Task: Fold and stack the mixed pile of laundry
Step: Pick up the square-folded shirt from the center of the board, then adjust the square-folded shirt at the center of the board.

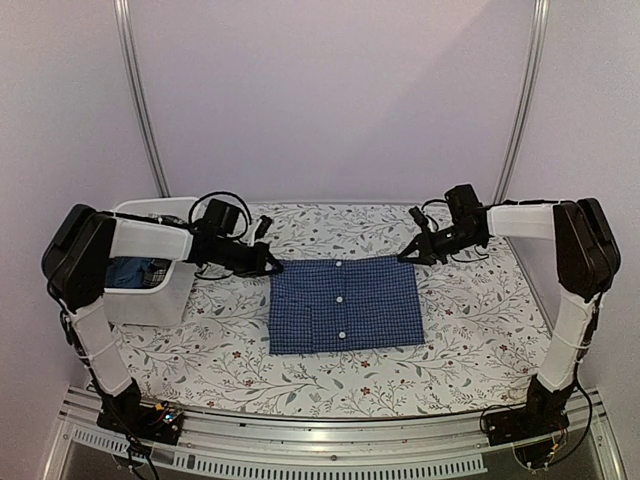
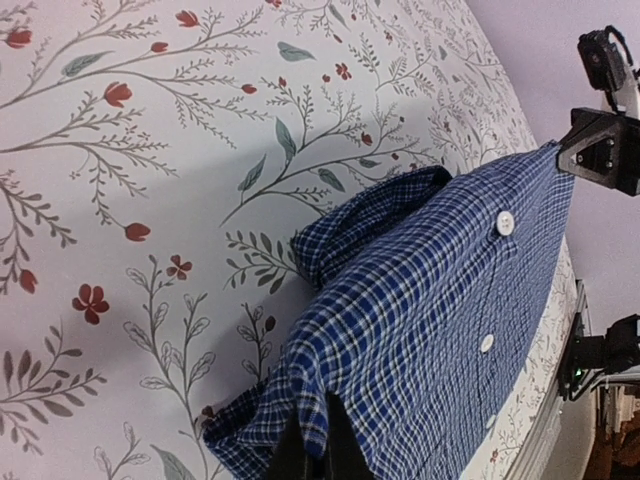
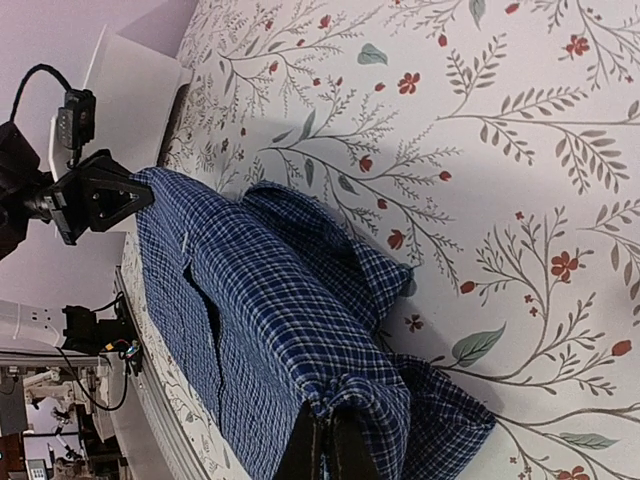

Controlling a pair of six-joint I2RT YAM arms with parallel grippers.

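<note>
A white tub [image 1: 150,295] holding blue cloth [image 1: 135,272] is seen at the left of a floral tablecloth [image 1: 470,310]. Just right of the tub, the left gripper [image 1: 270,265] is clamped on the far corner of a blue-and-white checked shirt [image 1: 345,305]. The shirt is a folded rectangle with its far edge held up off the table, its long side running away from the tub and its button line crossing that, far to near. At the far corner most distant from the tub, the right gripper [image 1: 410,255] is likewise closed on the shirt. Pale bare walls [image 1: 330,100] and metal posts [image 1: 140,110] are seen behind the tub.
</note>
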